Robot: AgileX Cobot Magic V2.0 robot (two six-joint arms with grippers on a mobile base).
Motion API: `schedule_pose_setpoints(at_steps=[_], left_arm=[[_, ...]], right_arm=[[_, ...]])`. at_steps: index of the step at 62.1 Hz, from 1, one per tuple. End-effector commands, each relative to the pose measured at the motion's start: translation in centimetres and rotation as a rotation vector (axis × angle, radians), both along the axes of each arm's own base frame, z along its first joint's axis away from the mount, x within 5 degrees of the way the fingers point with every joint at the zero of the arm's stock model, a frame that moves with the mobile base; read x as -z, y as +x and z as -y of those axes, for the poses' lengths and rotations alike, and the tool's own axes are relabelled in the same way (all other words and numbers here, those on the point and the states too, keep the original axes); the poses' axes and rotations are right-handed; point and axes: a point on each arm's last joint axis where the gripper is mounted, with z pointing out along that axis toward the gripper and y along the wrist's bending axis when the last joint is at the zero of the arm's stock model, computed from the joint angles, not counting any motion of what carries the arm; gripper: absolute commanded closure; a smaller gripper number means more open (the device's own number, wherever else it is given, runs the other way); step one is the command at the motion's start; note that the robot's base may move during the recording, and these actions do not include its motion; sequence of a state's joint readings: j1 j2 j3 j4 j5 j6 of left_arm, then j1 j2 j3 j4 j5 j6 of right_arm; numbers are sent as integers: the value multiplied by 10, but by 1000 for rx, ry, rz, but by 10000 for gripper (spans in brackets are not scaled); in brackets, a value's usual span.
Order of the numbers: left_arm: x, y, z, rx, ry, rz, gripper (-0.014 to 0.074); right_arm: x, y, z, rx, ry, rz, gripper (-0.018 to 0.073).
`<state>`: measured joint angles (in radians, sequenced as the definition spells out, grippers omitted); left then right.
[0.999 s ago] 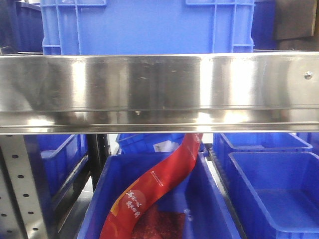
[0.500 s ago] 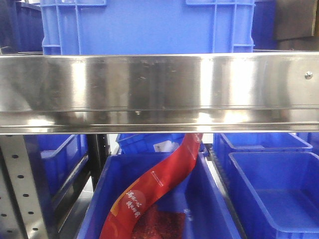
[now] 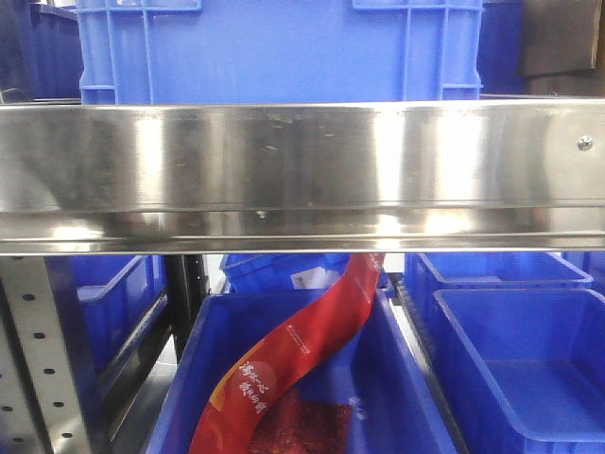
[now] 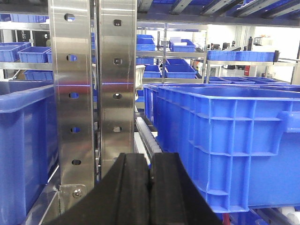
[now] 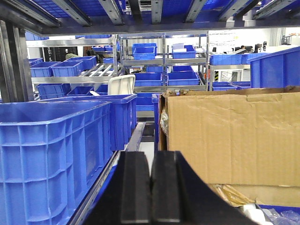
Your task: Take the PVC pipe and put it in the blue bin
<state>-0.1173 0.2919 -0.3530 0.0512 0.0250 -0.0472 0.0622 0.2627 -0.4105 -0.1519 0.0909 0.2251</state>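
Closest in, seen from the left wrist: left claw (image 4: 150,180) clenched, pads pressed flat together, gripping nothing. Same on the right wrist: right claw (image 5: 151,187) clenched and bare.

Just past the left claw: a perforated steel upright (image 4: 93,84), a roller track (image 4: 147,136) behind it, and a large blue crate (image 4: 225,140) to the right. Past the right claw: a blue tote (image 5: 51,145) on the left and a cardboard box (image 5: 229,136) on the right, with pale scraps (image 5: 255,213) below the box, too small to name. Farther off in both wrist views: rows of racking full of blue bins.

From the front: a steel shelf rail (image 3: 302,170) across the middle, a blue bin (image 3: 189,378) below holding a red printed strip (image 3: 293,359), an empty blue bin (image 3: 520,369) beside it on the right, and an upper crate (image 3: 274,47) above the rail.

No difference across the last second in the front view: rail, strip and bins exactly as before, no arm in sight. Probably idling or only starting.

No PVC pipe anywhere in these views, so location cannot be told. Nothing grasped, nothing placed; finding the pipe is likely first, and then opening a claw to take it.
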Motion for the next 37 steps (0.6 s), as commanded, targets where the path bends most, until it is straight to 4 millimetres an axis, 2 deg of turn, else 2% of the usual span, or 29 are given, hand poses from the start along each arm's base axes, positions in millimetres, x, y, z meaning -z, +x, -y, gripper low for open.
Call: schedule_pose_setpoints(at_steps=[1,10,14,33,37], left_arm=[[-2,-1,0,-5,4,24,707],[-2,-1,0,-5,4,24,707],[-2,-1,0,-5,4,24,707],[-2,-1,0,-5,4,24,707],[-2,-1,0,-5,4,24,707]], right_arm=[[-1,-1,0,7,-5,12,724],[6,0,0,-1,33,-6,724],[15,-2,0,7,-48,-10,724],[95,-14,0,-1,-67,-52,724],[110,-11,0,-2,-69,-91,724]])
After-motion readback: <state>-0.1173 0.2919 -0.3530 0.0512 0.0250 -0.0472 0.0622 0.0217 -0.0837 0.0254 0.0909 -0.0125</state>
